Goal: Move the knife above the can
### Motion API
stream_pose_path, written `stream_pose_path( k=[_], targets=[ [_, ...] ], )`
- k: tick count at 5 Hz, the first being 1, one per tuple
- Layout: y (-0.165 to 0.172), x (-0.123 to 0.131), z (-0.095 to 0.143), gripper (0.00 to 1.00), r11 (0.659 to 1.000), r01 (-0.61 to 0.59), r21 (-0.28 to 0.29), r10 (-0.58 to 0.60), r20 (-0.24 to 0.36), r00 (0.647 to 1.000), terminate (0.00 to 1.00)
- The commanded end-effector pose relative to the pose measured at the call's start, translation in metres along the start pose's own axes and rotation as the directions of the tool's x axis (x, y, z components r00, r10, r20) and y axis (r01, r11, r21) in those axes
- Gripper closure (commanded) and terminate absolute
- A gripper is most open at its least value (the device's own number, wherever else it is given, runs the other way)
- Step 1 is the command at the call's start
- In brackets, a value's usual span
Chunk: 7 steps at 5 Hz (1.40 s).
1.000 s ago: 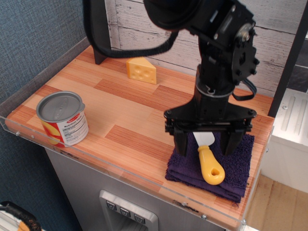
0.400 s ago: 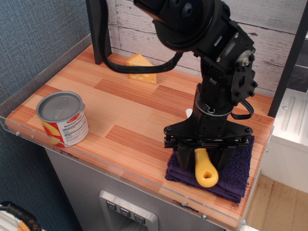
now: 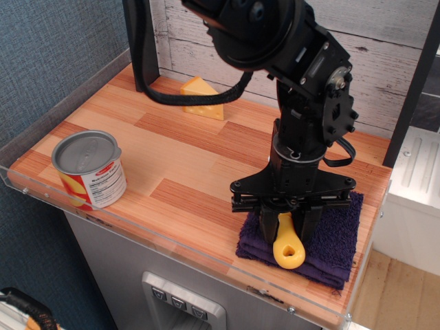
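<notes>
Only the knife's yellow handle shows (blade hidden), pinched between the closed end effector's fingers.

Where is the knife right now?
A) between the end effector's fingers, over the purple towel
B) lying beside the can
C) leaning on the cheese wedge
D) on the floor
A: the knife's yellow handle sticks out between the end effector's closed-in fingers, above the purple towel, far from the can.
</notes>
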<state>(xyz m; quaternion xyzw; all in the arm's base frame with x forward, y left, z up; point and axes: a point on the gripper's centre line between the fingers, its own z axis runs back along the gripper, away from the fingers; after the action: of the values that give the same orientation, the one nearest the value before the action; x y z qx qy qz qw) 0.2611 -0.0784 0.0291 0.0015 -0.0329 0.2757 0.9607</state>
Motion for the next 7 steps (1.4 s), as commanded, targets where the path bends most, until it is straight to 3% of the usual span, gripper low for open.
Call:
stream_pose_path(
  k=[1, 3, 4, 6, 7],
  targets=[
    [-0.009, 0.010, 0.039, 1.00, 0.996, 0.004, -0.091, 0.000, 0.051, 0.999, 0.00],
    [0.004, 0.028, 0.074, 1.00, 0.986, -0.029, -0.162, 0.045, 0.094, 0.995, 0.00],
    [0.026, 0.057, 0.070, 1.00, 0.963, -0.169, -0.212, 0.183, 0.049, 0.982, 0.00],
    [0.060, 0.102, 0.051, 1.00, 0.864, -0.471, -0.177, 0.482, 0.023, 0.876, 0.00],
    [0.073, 0.116, 0.038, 1.00, 0.849, -0.507, -0.145, 0.515, 0.014, 0.857, 0.00]
  ],
)
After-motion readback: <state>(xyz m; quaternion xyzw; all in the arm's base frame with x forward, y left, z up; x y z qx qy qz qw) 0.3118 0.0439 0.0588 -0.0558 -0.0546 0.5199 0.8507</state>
